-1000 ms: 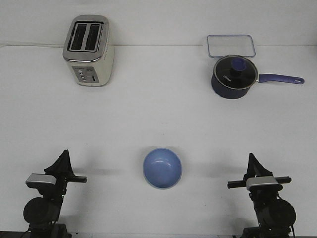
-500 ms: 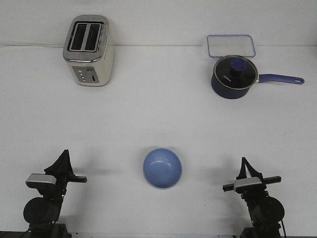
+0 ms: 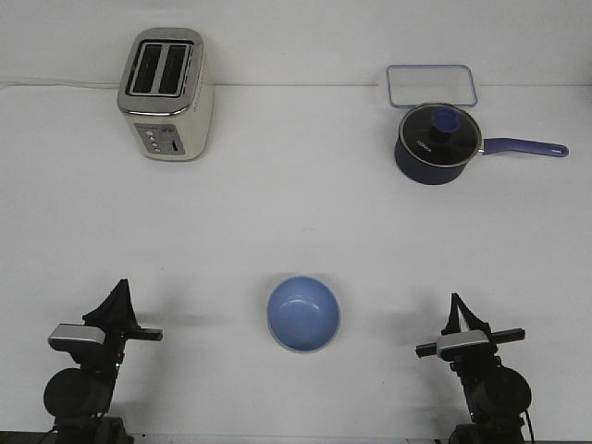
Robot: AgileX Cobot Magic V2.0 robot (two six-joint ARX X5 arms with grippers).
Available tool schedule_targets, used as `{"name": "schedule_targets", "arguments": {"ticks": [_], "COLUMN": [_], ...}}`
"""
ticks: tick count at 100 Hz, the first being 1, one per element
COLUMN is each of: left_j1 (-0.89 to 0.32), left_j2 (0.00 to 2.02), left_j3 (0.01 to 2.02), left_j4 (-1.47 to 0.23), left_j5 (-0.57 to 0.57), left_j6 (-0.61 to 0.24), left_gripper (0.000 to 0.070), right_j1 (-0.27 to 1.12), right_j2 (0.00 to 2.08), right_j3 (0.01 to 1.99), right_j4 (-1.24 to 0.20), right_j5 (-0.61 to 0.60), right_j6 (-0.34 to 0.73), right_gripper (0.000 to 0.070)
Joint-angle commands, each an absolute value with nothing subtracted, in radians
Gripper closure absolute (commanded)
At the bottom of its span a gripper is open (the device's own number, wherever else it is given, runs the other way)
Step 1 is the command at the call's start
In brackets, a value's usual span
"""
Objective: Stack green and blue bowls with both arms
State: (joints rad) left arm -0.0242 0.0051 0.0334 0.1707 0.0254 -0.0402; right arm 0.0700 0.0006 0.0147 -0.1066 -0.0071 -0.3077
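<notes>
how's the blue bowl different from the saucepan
The blue bowl is light periwinkle and open on top; the saucepan is dark navy with a lid on. The bowl has no handle; the saucepan has a long one. The bowl sits near the arms, the saucepan far back. Both are round.

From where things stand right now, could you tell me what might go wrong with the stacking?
Only the blue bowl is clearly visible; a pale rim around it hints that the green one lies beneath, but that is uncertain. Either tool, left or right, reaching in could nudge the bowl across the table. A wide swing could reach the saucepan.
</notes>
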Motion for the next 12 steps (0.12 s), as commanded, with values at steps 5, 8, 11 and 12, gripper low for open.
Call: {"name": "schedule_targets", "arguments": {"ticks": [5,8,11,12], "left_j1": [-0.023,-0.023,-0.023,-0.023], "left_j2": [0.004,0.004,0.004,0.004], "left_j3": [0.014,0.014,0.014,0.014], "left_j4": [0.181,0.181,0.181,0.181], "left_j5": [0.025,0.025,0.025,0.025], "left_j6": [-0.042,-0.042,-0.042,-0.042], "left_gripper": [0.0685,0.0685,0.0685,0.0685], "right_j1": [0.07,0.07,0.07,0.07], "right_j2": [0.001,0.001,0.001,0.001], "right_j3": [0.013,0.013,0.013,0.013], "right_j4": [-0.096,-0.096,-0.096,-0.096], "right_j5": [-0.008,-0.008,-0.008,-0.008], "right_j6": [-0.303,-0.303,-0.303,-0.303], "right_gripper": [0.07,0.07,0.07,0.07]}}
